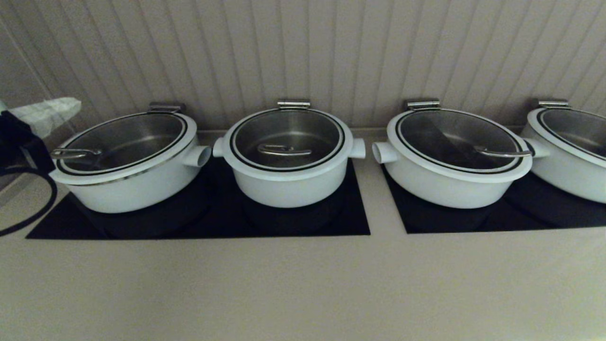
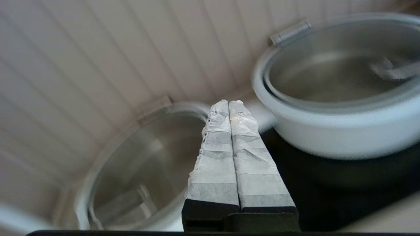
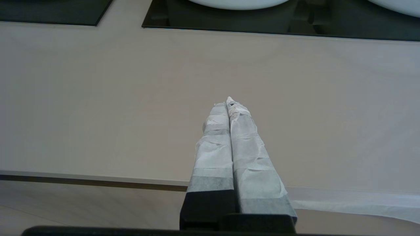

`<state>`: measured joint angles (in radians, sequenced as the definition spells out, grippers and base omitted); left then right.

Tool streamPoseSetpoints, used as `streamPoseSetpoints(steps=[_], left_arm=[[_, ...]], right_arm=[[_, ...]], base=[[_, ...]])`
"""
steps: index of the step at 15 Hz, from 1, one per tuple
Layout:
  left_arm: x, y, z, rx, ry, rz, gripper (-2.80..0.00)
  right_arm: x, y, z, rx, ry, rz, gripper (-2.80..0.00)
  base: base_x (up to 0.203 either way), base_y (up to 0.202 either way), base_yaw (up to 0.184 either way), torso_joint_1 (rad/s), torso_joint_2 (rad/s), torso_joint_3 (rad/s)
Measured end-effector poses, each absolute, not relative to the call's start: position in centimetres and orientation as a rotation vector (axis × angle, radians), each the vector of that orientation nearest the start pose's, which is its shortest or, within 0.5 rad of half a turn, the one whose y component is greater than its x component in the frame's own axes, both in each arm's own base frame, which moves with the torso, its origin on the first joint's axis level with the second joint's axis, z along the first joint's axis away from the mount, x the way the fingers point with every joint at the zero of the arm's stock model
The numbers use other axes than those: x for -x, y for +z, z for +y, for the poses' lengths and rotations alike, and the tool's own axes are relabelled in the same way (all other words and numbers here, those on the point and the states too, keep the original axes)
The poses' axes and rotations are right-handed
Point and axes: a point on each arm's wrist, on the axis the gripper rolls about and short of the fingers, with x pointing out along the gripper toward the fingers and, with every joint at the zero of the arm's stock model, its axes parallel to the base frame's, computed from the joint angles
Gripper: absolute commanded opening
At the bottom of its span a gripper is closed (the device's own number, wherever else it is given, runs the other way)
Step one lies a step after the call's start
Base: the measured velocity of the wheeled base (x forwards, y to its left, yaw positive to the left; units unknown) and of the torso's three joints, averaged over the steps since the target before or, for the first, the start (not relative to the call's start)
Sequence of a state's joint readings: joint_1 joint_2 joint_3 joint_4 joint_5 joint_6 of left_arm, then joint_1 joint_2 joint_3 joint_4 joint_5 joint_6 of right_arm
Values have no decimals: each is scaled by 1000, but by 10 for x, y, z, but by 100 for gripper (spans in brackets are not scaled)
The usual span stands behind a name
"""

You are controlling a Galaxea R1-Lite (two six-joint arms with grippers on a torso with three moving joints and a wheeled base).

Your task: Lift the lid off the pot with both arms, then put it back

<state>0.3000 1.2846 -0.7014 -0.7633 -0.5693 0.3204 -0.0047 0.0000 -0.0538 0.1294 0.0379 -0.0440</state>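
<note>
Lid [image 1: 287, 137] seated flat on pot [image 1: 288, 184], second from left on the black panel [image 1: 360, 222] of the tabletop [image 1: 303, 289]; its steel bar handle [image 1: 284, 150] runs left-right, and the pot's side knobs point left and right. No writing legible. Left claw [image 2: 228, 102] pressed together, hanging by the leftmost pot. Right claw [image 3: 229, 102] pressed together, over bare tabletop near its front edge.
</note>
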Motion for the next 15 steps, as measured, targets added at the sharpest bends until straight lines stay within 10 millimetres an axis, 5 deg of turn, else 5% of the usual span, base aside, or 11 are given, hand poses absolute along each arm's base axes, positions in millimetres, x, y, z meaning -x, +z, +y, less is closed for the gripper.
streamPoseSetpoints(steps=[15], left_arm=[[-18, 123, -2, -232, -85, 96, -280]], right_arm=[[27, 77, 1, 42, 35, 75, -280]], base=[[0, 0, 0, 0, 0, 0]])
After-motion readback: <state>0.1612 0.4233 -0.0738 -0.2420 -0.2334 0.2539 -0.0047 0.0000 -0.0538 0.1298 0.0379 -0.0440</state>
